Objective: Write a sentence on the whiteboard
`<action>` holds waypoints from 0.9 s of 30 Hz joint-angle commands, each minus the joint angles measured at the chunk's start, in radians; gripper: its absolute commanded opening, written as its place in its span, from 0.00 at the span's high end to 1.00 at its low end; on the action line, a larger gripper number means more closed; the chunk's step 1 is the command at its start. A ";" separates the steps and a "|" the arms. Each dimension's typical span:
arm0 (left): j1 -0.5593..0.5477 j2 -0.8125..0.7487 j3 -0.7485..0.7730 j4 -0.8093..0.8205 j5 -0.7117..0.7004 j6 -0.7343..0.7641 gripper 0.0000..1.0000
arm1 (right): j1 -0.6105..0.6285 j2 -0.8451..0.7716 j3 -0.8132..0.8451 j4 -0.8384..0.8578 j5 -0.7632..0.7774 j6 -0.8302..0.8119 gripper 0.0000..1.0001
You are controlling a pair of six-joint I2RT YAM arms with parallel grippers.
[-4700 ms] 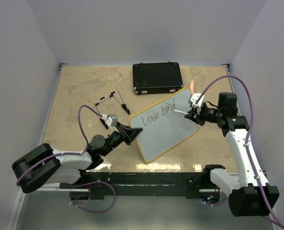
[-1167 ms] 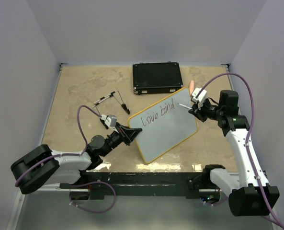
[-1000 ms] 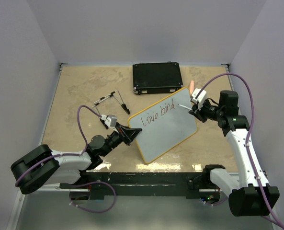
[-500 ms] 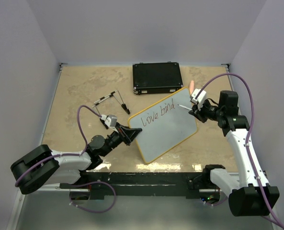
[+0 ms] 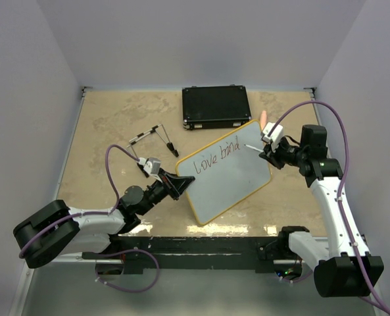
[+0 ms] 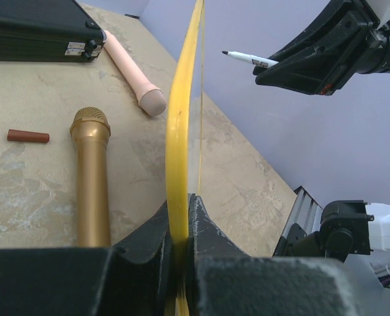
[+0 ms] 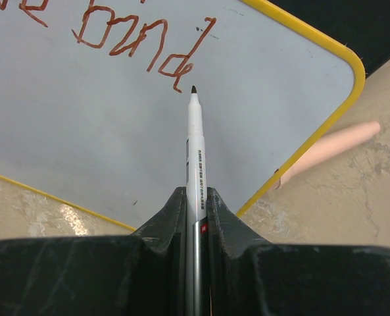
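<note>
**While the Marker Hovers, "love bind" Stands on the Board**

Where the desk (image 5: 102, 118) runs toward its right edge, the whiteboard (image 5: 231, 178) lies slantwise, its far corner near the black case (image 5: 216, 105) at the far edge. The left pincer (image 5: 179, 184) is clenched on the board's yellow frame at the corner nearest the left edge. In the left wrist view the frame shows edge-on between the fingers (image 6: 160, 227). The right pincer (image 5: 266, 153) is clamped on a marker (image 5: 252, 147), whose dark tip points at the board face and hangs just off it, beside the last letter. The sentence (image 5: 216, 157) reads "love bind" in one slanted line.
</note>
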 commanded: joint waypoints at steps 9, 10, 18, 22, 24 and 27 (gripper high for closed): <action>0.000 0.007 -0.019 -0.115 0.037 0.095 1.00 | -0.002 -0.006 0.020 -0.004 -0.029 -0.011 1.00; 0.002 0.007 -0.017 -0.115 0.039 0.093 1.00 | -0.002 -0.008 0.020 -0.004 -0.030 -0.011 1.00; 0.000 0.014 -0.020 -0.105 0.036 0.093 1.00 | -0.002 -0.005 0.018 0.001 -0.036 -0.005 1.00; 0.002 0.019 -0.014 -0.109 0.043 0.091 1.00 | -0.002 -0.014 0.012 0.006 -0.036 -0.001 1.00; 0.000 0.018 -0.016 -0.108 0.042 0.090 1.00 | -0.002 -0.017 0.009 0.013 -0.032 0.005 1.00; 0.002 0.016 -0.016 -0.109 0.040 0.090 1.00 | -0.002 -0.015 0.009 0.018 -0.032 0.009 1.00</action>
